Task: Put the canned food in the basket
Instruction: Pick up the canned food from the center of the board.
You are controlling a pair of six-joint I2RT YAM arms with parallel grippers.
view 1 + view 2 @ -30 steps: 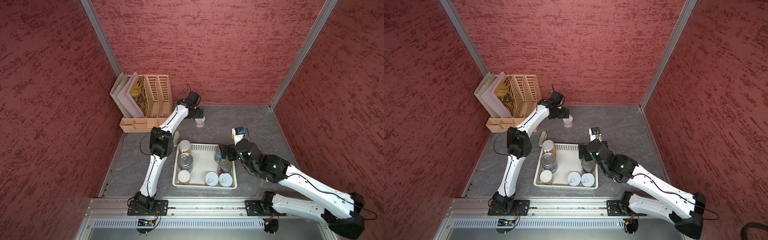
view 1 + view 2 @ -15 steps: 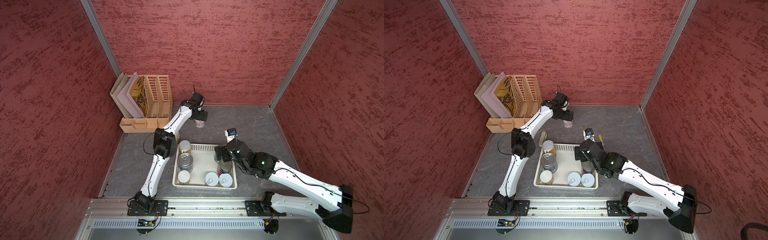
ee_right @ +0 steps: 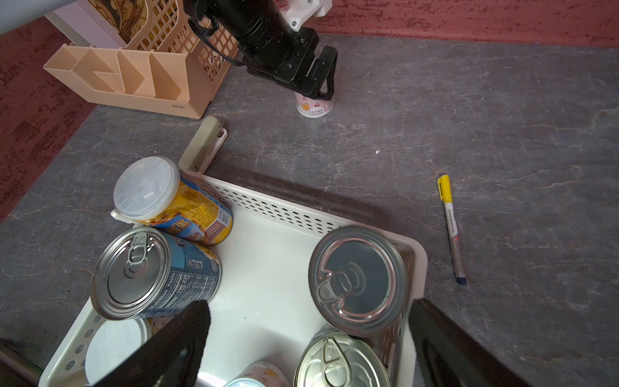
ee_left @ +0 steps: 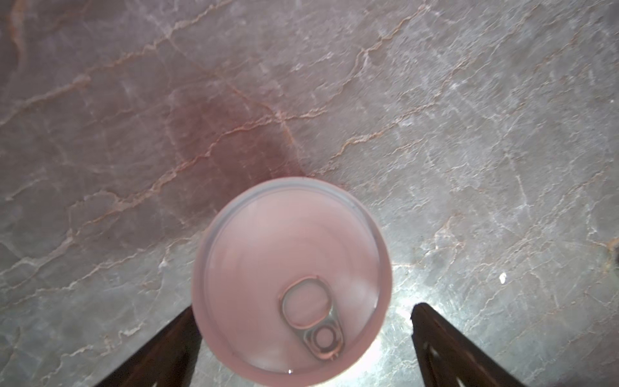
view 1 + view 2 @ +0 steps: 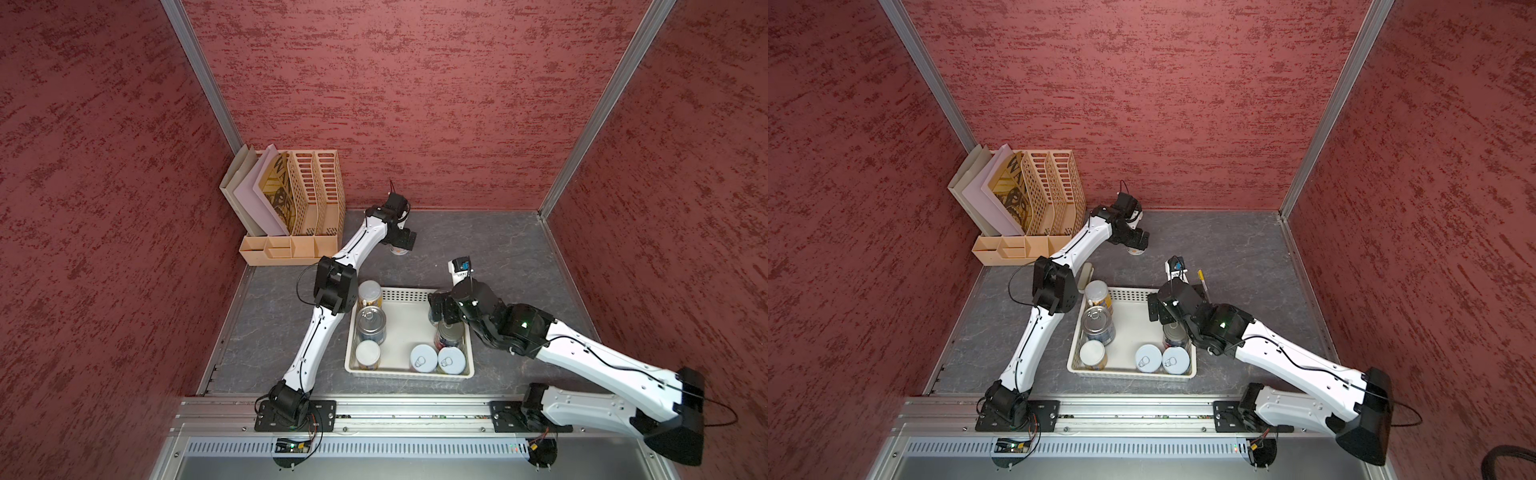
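Can (image 4: pixel 291 278) outside the basket (image 3: pixel 268 207) stands upright, ungripped, between left claw's (image 5: pixel 402 244) wide-open jaws; right claw (image 3: pixel 308 306) gapes empty.

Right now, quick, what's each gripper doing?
Left gripper: open, straddling the pink pull-tab can, not gripping it.
Right gripper: open, empty, over the white basket.

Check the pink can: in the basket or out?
Out: pink can stands on the table beyond the basket, under the open left gripper.

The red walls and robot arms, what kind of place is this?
Probably a robot practice booth: red walls box in a small grey table, and both arms are bolted to a metal rail.
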